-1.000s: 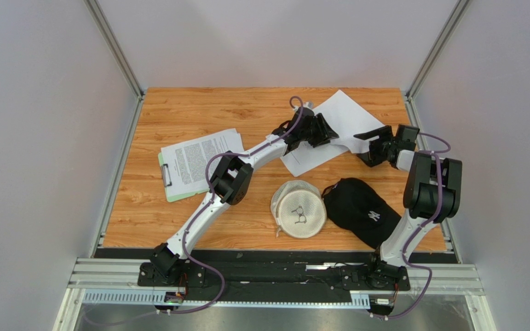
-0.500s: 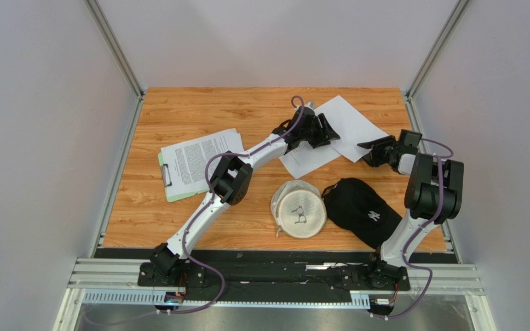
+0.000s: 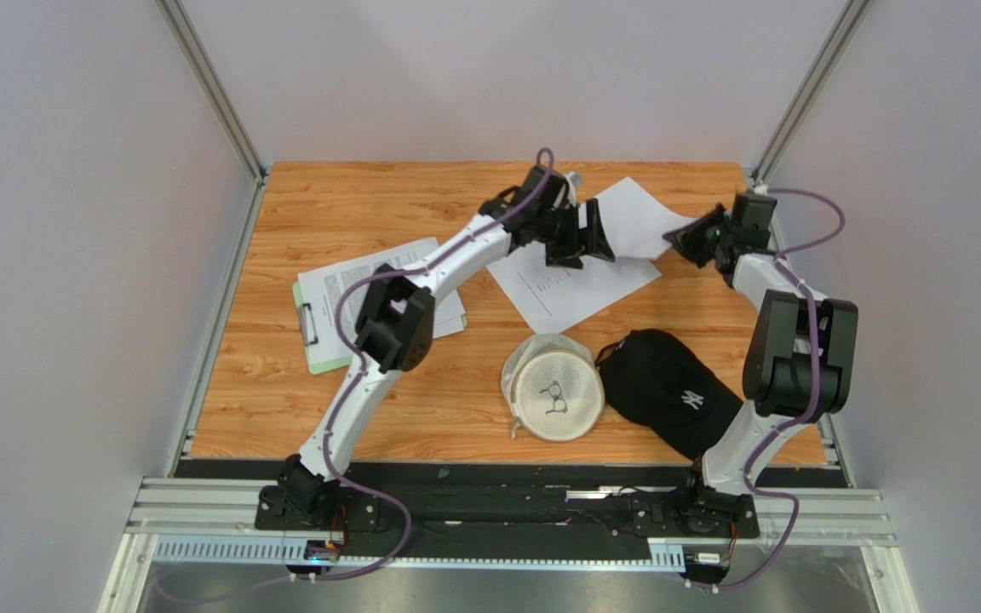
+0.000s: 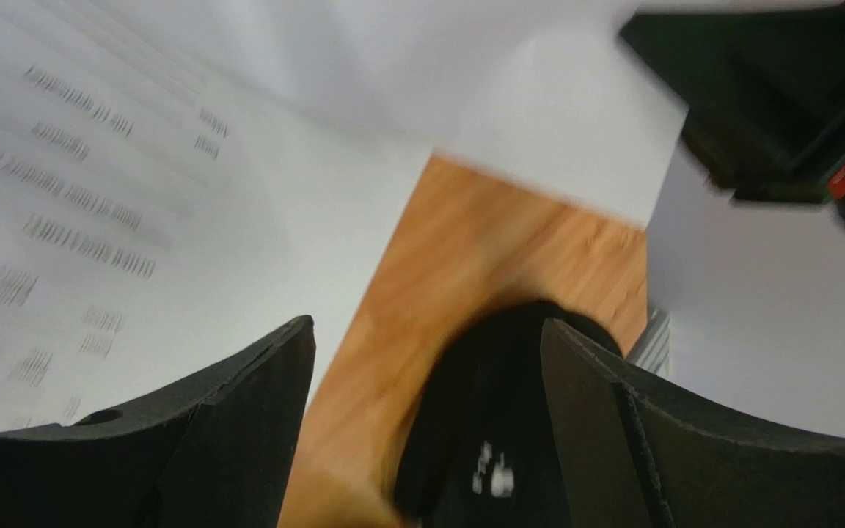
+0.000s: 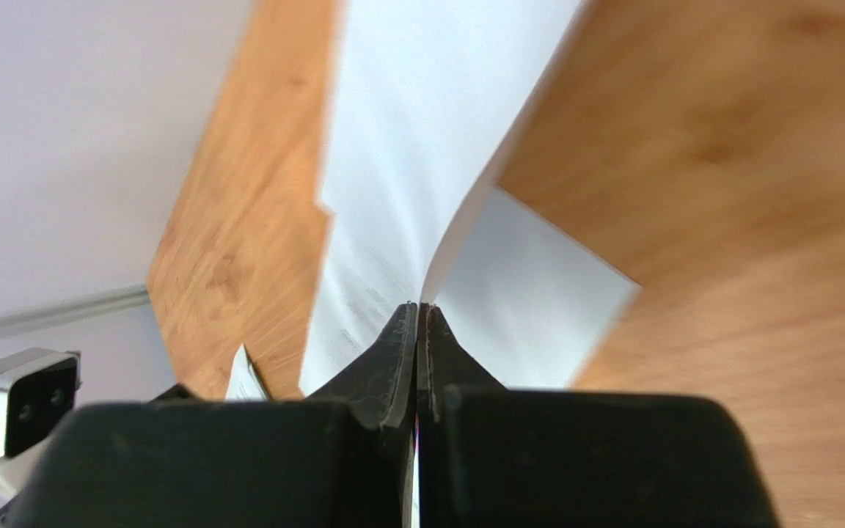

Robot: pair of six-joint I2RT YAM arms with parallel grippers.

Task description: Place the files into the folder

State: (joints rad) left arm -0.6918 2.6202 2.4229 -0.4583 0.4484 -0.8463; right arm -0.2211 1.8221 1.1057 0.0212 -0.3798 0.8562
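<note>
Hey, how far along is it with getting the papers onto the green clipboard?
Done: printed sheets lie on the green clipboard. In hand: the right fingers are shut on the curled-up edge of a white sheet. The left fingers hang open above a second sheet with print. Left: both loose sheets must reach the clipboard.

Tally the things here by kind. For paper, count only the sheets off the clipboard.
Paper sheets: 2
Clipboard: 1
Caps: 1
Mesh bag: 1
Total: 5
</note>
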